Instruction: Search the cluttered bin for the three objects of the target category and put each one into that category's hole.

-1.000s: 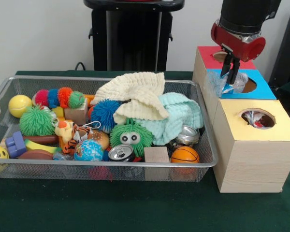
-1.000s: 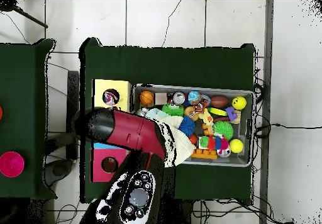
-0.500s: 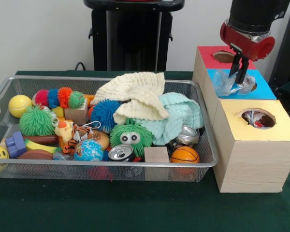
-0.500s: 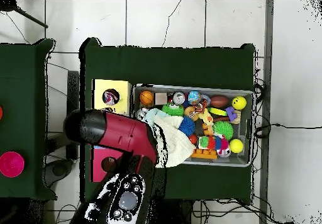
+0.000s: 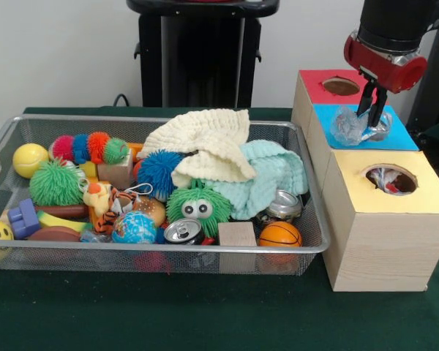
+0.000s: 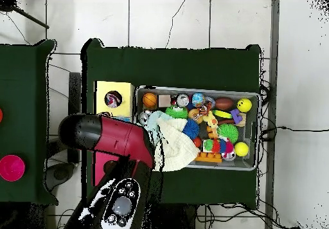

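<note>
Since the earlier frame, my gripper (image 5: 374,104) has shifted rightward and now hangs over the blue box (image 5: 395,137), the middle one of three wooden boxes standing right of the wire bin (image 5: 311,212). My fingers (image 5: 379,108) are pinched narrowly on a crumpled clear plastic bottle (image 5: 349,126), which lies across the left part of the blue top, covering most of its hole. The red box (image 5: 318,84) stands behind the blue one with its round hole open; the yellow box (image 5: 413,194) stands nearest, and crumpled plastic shows inside its hole. Within the bin, a cream cloth (image 5: 203,139) lies over a mint cloth (image 5: 274,175) toward the right side. Near the front rim sit a crushed silver can (image 5: 183,231), a second can (image 5: 284,204), a small orange basketball (image 5: 280,235), a wooden block (image 5: 237,235) and a green fuzzy toy with eyes (image 5: 198,205). Farther left are a blue spiky ball (image 5: 158,170), a green spiky ball (image 5: 55,183), a yellow ball (image 5: 29,159) and a multicoloured caterpillar toy (image 5: 88,148). From overhead, my red arm (image 6: 119,138) covers the blue box, so the gripper itself is hidden there.
</note>
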`<state>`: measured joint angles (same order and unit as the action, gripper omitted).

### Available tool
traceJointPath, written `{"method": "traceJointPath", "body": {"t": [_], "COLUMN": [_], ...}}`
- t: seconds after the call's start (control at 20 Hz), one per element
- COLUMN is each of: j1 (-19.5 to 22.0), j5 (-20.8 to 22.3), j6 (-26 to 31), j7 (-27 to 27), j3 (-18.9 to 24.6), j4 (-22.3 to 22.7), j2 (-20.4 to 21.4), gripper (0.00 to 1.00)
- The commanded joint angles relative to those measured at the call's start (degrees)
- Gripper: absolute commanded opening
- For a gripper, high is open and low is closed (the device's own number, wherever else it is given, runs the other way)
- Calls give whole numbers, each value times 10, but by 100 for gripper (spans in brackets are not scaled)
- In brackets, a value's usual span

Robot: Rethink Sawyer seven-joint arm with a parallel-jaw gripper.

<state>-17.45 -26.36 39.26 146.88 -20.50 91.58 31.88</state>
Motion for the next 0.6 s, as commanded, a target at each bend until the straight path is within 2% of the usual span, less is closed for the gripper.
{"method": "traceJointPath", "body": {"t": [0.05,0.4,0.6], "j1": [11,29,16], "j5": [-26,-35,-39], "j6": [-74,-127,-108], "j7": [135,115,126], "j3": [42,62,50], "j4": [72,89,85], "j2": [-69,-90,-89], "gripper": [0,0,0]}}
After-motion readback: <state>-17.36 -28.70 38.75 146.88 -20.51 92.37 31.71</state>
